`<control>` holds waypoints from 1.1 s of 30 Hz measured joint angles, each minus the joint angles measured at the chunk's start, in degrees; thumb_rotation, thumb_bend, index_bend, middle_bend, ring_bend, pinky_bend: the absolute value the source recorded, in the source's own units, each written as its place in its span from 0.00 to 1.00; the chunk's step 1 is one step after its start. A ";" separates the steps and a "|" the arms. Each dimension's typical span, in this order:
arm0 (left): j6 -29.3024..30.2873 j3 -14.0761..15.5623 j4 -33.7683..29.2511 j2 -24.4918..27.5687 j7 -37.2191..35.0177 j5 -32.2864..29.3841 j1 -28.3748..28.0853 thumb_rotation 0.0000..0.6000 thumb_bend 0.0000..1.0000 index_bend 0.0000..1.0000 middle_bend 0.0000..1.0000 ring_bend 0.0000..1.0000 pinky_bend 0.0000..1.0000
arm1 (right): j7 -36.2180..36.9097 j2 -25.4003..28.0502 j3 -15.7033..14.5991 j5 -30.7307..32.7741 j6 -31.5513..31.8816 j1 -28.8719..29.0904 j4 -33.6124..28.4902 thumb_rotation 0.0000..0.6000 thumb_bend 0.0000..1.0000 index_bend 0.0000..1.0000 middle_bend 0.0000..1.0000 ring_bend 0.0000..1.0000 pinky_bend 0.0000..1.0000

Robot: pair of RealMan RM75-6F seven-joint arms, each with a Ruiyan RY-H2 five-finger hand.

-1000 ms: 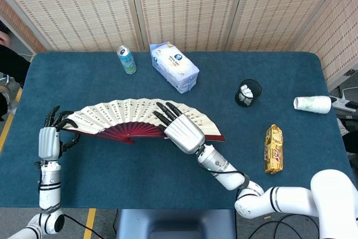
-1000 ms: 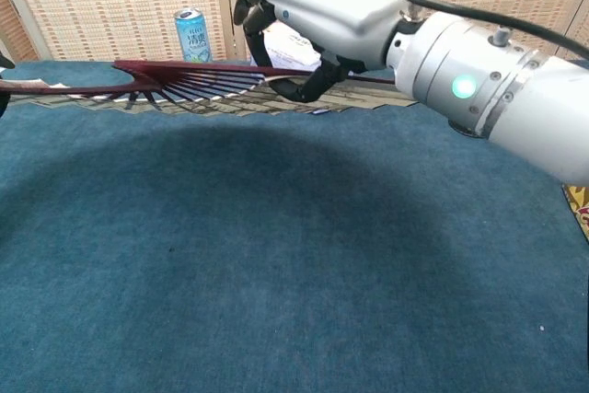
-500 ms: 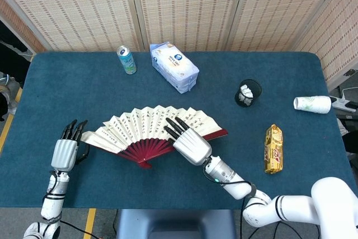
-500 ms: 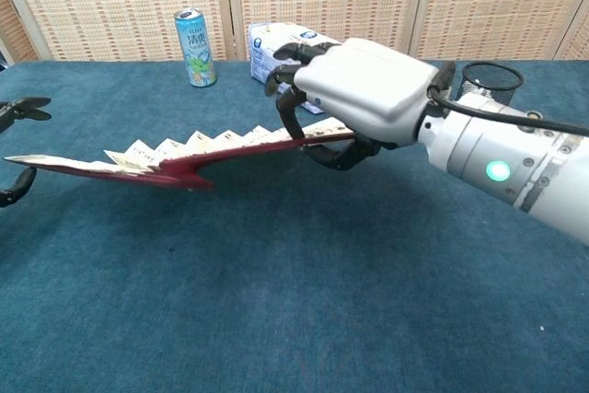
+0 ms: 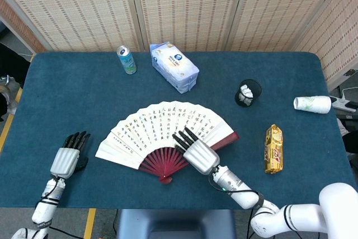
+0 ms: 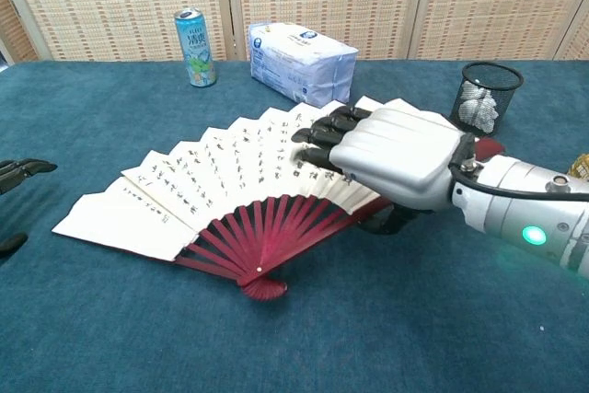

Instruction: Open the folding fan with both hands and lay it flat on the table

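On the blue desk (image 5: 67,82) the folding fan (image 5: 162,127) is spread wide, its paper leaf facing up and its red ribs meeting at the pivot on the side nearest the robot. Its left part lies on the cloth, but its right edge is still raised at the right hand. I judge that the laying-down step is nearly finished, and what is left is to lower the right edge and let go.

The right hand (image 6: 396,161) rests on the right part of the fan, palm down. Its dark fingers (image 6: 322,135) lie stretched over the paper, and the thumb seems to curl under the red guard stick (so I think it holds this edge in a light pinch). The next move calls for lowering this edge, opening this hand and lifting it straight up, so the leaf is not dragged.

The left hand (image 5: 68,158) is apart from the fan, just beside its left edge, fingers loosely extended, holding nothing.
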 measured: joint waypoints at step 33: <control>26.61 -0.72 -46.25 33.21 9.04 5.51 12.90 1.00 0.40 0.00 0.00 0.00 0.04 | 24.15 23.23 -7.12 -6.93 32.22 -27.35 -7.05 1.00 0.00 0.00 0.00 0.00 0.00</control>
